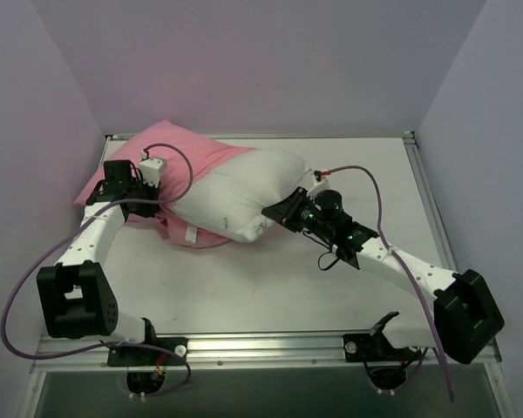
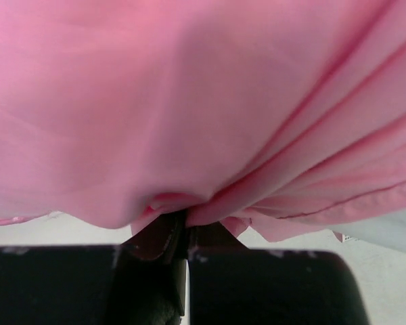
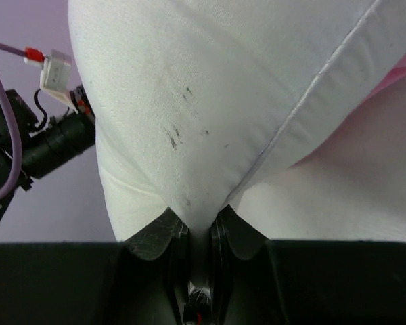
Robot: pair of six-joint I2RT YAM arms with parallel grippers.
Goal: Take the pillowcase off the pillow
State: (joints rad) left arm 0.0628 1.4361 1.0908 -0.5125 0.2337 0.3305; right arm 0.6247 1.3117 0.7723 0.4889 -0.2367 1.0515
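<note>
The plain white pillow (image 1: 248, 196) lies across the middle of the table, its right half bare. The pink pillowcase (image 1: 196, 161) still covers its left end and bunches underneath (image 1: 187, 233). My left gripper (image 1: 152, 187) is at the pillowcase's left side, shut on a pinch of pink fabric (image 2: 183, 203). Pink folds of the pillowcase (image 2: 203, 101) fill the left wrist view. My right gripper (image 1: 275, 213) is shut on the pillow's near right corner (image 3: 199, 203), white cloth squeezed between its fingers (image 3: 159, 233).
Purple walls (image 1: 270, 61) enclose the table on three sides. A metal rail (image 1: 270, 348) runs along the near edge by the arm bases. Purple cables (image 1: 375, 196) loop from both arms over the tabletop (image 1: 270, 287).
</note>
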